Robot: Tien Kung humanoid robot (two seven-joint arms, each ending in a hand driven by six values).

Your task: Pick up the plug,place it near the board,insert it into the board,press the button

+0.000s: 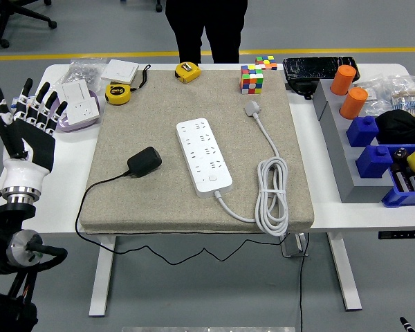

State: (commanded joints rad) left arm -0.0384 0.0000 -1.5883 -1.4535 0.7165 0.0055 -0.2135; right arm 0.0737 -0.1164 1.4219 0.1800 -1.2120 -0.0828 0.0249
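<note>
Black plug (144,161) lies left of the white board (204,155).

The left hand (26,128) is held upright at the picture's left edge, with the palm turned toward the camera and all five fingers (32,104) spread and pointing up. Nothing is grasped in it. The white wrist cuff is seen just below the palm, and the black forearm joints are seen lower, at the bottom left corner. The right arm is not seen.
</note>
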